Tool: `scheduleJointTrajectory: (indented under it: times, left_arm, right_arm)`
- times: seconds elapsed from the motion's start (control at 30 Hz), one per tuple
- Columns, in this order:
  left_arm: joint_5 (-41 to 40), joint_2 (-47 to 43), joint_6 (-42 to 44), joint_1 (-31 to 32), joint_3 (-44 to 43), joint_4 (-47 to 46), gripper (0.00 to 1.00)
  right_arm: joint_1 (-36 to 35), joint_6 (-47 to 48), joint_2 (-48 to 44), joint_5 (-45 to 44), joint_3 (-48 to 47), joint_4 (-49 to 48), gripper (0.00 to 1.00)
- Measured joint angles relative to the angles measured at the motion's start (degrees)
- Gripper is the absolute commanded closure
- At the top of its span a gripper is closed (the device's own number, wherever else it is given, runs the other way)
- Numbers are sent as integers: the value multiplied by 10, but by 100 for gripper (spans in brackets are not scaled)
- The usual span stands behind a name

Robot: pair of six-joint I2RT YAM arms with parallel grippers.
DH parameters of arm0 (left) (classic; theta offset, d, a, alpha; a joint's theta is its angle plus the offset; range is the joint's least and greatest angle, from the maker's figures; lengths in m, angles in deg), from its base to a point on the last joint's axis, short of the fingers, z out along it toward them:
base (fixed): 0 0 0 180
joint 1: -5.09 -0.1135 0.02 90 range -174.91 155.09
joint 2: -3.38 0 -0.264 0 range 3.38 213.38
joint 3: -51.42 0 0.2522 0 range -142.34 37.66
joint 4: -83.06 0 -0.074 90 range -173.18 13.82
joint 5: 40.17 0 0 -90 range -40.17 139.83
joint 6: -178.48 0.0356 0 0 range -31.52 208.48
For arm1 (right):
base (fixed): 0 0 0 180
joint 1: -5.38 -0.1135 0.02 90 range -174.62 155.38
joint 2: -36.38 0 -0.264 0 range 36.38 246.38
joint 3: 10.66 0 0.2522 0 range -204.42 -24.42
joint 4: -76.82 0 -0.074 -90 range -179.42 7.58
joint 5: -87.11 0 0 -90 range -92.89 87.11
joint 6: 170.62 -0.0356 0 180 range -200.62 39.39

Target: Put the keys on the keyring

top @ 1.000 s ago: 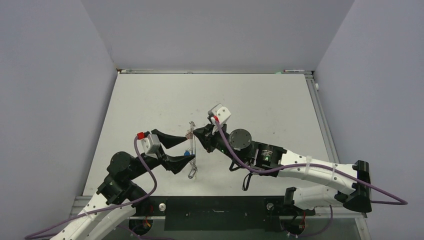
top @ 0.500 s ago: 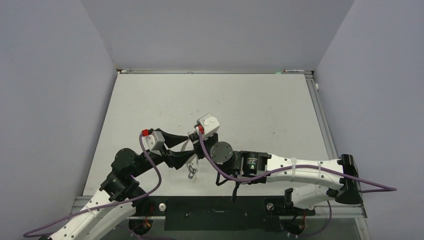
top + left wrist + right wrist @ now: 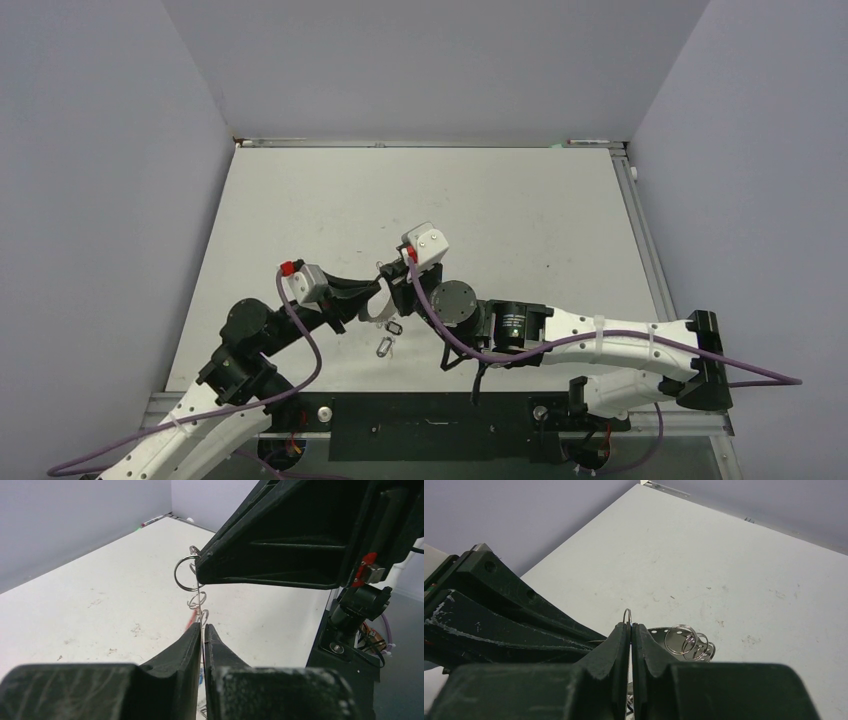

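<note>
The keyring (image 3: 200,602) is a thin silvery ring seen edge-on, with small split rings (image 3: 186,573) near its top and a red tag (image 3: 191,622) behind it. My left gripper (image 3: 202,628) is shut on its wire. My right gripper (image 3: 630,626) is shut on the keyring (image 3: 627,616) too, whose rim pokes out past the fingertips. Beside them show more small rings (image 3: 684,640). From above, the left gripper (image 3: 373,301) and right gripper (image 3: 393,286) meet tip to tip. The keys (image 3: 389,333), a small dark oval loop with silvery bits, sit just below them.
The white table (image 3: 500,200) has grey walls on three sides and a metal rail (image 3: 640,230) along its right edge. The right arm's body (image 3: 520,325) stretches across the near edge. A black base plate (image 3: 430,410) lies between the arm bases.
My left gripper closed from wide open onto the keyring. The right arm turned a little with the keyring. The keys still sit in about the same place.
</note>
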Motion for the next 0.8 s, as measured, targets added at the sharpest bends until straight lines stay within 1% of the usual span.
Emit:
scheduleJointTrajectory:
  times: [0.13,0.47,0.77,0.8]
  left_arm:
    - [-2,-3,3,0,0,5,100]
    - [-6,-26,21,0,0,16,100]
    - [-5,-33,23,0,0,26,100]
    - [-5,-34,23,-1,0,30,98]
  right_arm:
    - [0,-4,-1,1,0,9,95]
    - [-2,-14,2,4,-14,42,95]
    - [-13,-9,22,-17,-29,53,95]
    - [-15,-7,24,-19,-29,53,95]
